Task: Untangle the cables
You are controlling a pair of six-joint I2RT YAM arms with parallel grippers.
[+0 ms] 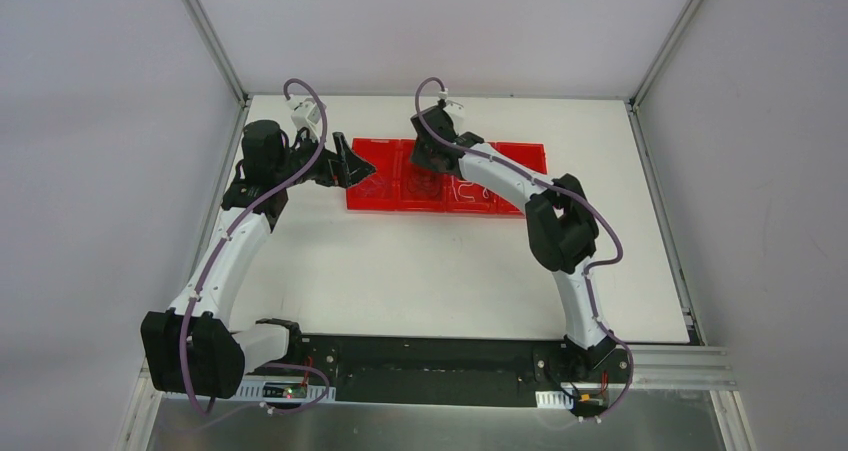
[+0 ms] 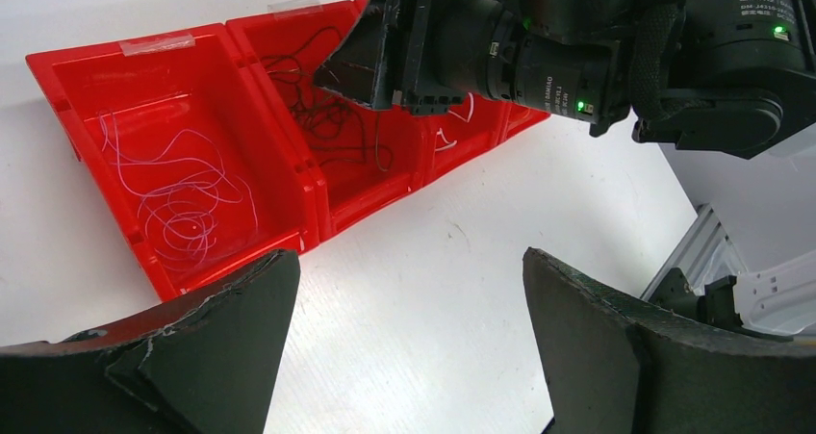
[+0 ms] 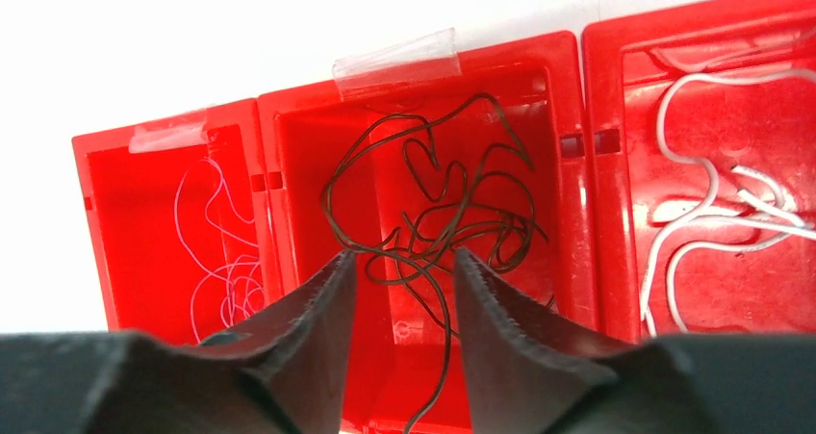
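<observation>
A row of red bins [image 1: 522, 157] lies at the back of the white table. In the right wrist view the middle bin holds a tangle of black cable [image 3: 481, 227], the left bin thin pale wire [image 3: 226, 261] and the right bin thicker white cable [image 3: 702, 213]. My right gripper [image 3: 404, 261] hangs over the black tangle with its jaws apart. One black strand runs loose down the gap between them. My left gripper [image 2: 412, 270] stands wide open above the edge of the leftmost bin, with nothing in it. It sits at the row's left end [image 1: 362, 171].
Clear tape strips [image 3: 396, 57] stick to the bins' back rims. The right arm's wrist [image 2: 539, 49] hovers over the bins in the left wrist view. Metal frame posts [image 1: 215, 46] stand at the table's back corners, and a rail [image 1: 660, 366] runs along the near edge.
</observation>
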